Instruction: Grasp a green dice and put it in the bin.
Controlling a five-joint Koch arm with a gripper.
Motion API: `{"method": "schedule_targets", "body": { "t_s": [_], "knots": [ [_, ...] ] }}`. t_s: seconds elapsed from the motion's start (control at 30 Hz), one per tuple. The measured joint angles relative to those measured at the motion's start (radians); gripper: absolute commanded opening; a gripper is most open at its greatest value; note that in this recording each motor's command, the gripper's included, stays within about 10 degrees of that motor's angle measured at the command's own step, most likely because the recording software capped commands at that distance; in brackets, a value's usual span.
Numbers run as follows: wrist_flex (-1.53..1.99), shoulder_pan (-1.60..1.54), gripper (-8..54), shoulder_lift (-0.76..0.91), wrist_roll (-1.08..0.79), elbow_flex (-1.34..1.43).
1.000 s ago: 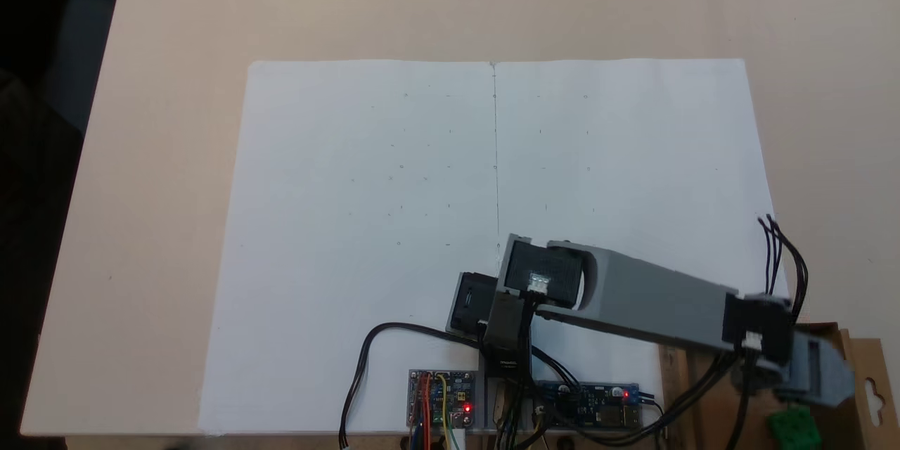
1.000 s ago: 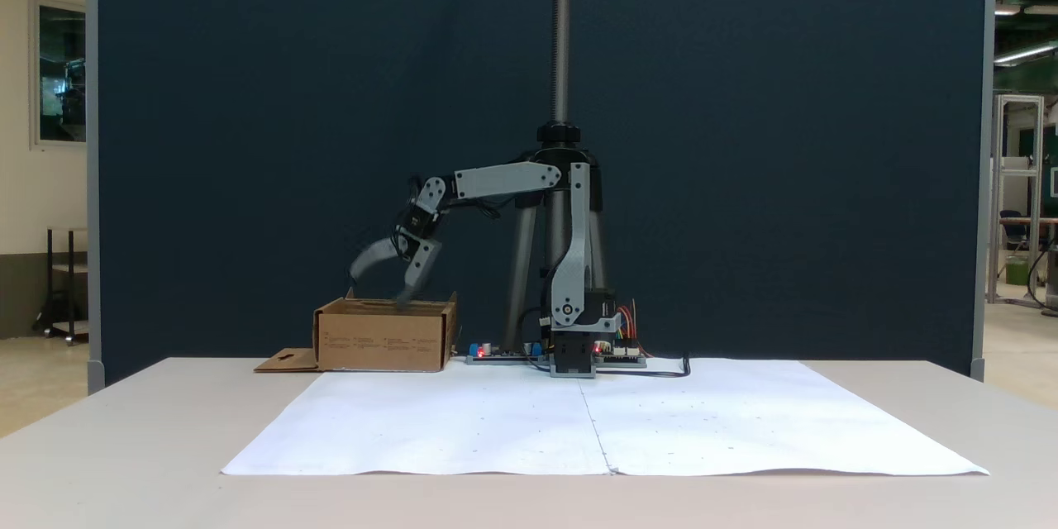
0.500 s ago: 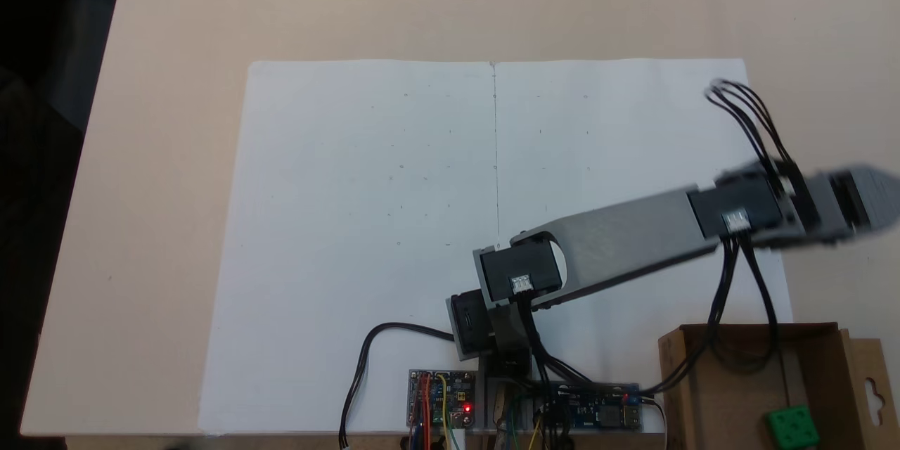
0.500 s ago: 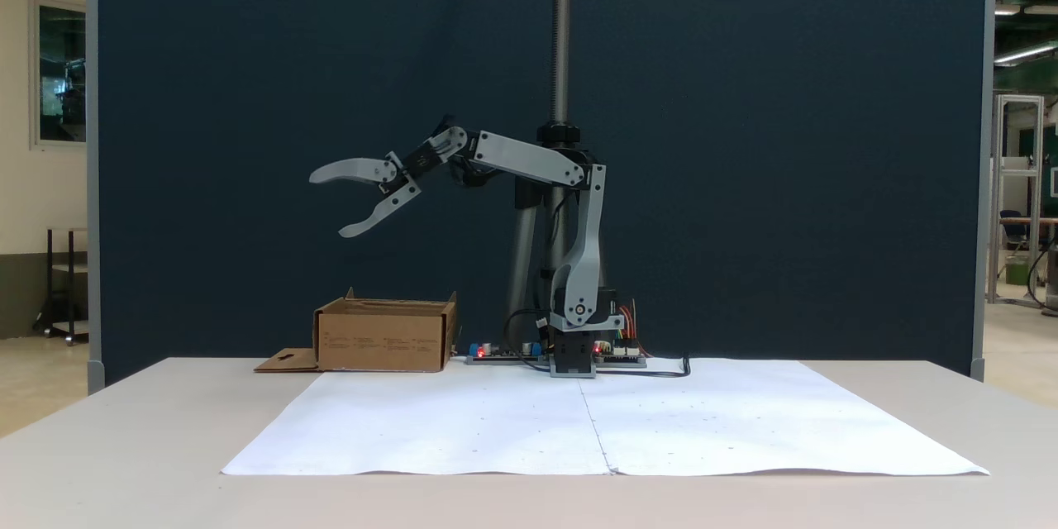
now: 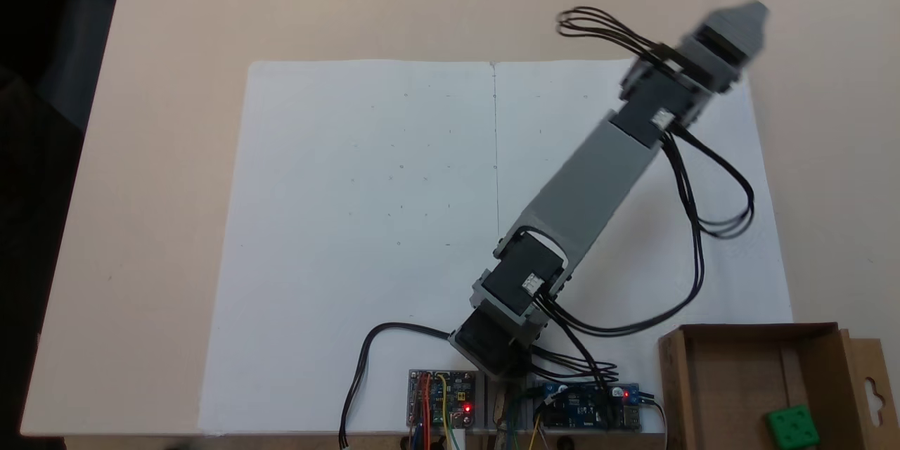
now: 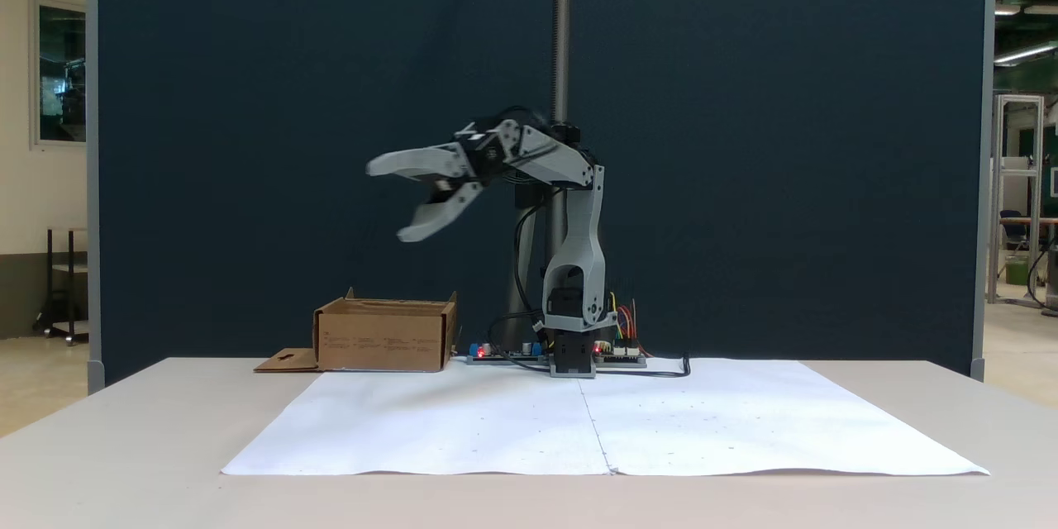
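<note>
The green dice (image 5: 793, 427), a glossy pipped cube, sat inside the brown cardboard bin (image 5: 728, 381). The grey plastic gripper (image 6: 395, 200) hung high above the table, curved jaws partly open, empty.

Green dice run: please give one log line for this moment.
green dice: in bin | tool: open, empty, raised above paper | task: done

The bin (image 5: 731, 380) is matt brown cardboard. The green dice (image 5: 792, 428) looks like smooth plastic. White paper sheets (image 5: 365, 225) lie matt.
</note>
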Motion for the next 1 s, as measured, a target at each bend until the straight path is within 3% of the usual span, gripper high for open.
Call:
{"method": "schedule_targets", "body": {
  "t_s": [0.5, 0.77, 1.0],
  "knots": [
    [-0.002, -0.360, 43.5, -0.018, 0.000, 0.020],
    [-0.160, -0.485, 43.9, -0.006, 0.000, 0.374],
    [-0.390, -0.586, 43.9, 0.103, -0.017, 0.733]
  ]
}}
